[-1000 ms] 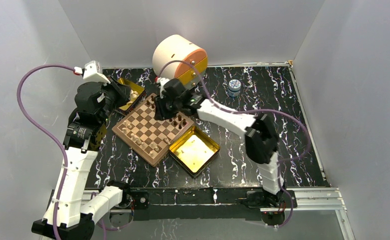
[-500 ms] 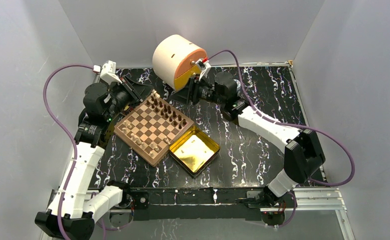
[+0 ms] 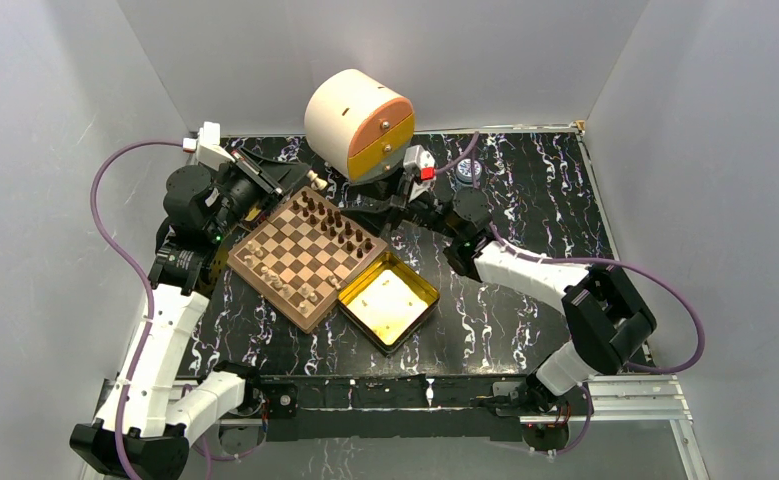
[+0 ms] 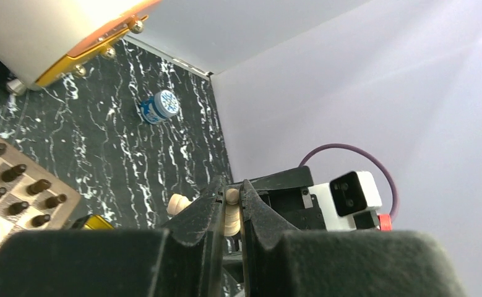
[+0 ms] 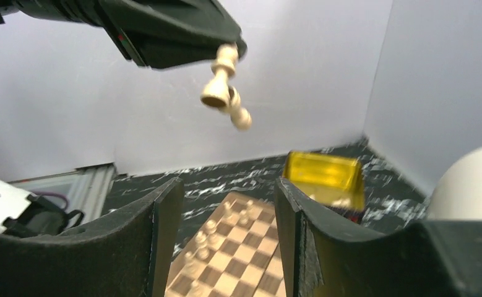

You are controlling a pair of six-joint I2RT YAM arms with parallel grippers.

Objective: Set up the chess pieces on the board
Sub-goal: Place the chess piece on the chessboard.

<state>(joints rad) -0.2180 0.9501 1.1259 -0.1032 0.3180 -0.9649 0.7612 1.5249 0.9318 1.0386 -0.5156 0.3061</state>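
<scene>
The board (image 3: 305, 255) lies at an angle left of centre. Dark chess pieces (image 3: 337, 222) line its far right edge, and light chess pieces (image 3: 277, 282) stand along its near left edge. My left gripper (image 3: 312, 183) hovers over the board's far corner, shut on a light tan piece (image 4: 232, 210). A second tan piece (image 4: 177, 203) sticks out beside it; the right wrist view shows both hanging from those jaws (image 5: 226, 68). My right gripper (image 3: 365, 212) is raised high by the board's right corner. It is open, with nothing held between its fingers.
An open gold tin (image 3: 390, 298) sits against the board's near right side. Another gold tin (image 5: 323, 176) lies beyond the board under the left arm. A cream and orange round drawer box (image 3: 357, 122) stands at the back, with a small blue-white jar (image 3: 468, 172) to its right.
My right gripper left the dark pieces, swung back, came up by the board's right corner and opened wider. My left arm moved from the far tin toward the board's far corner, still shut.
</scene>
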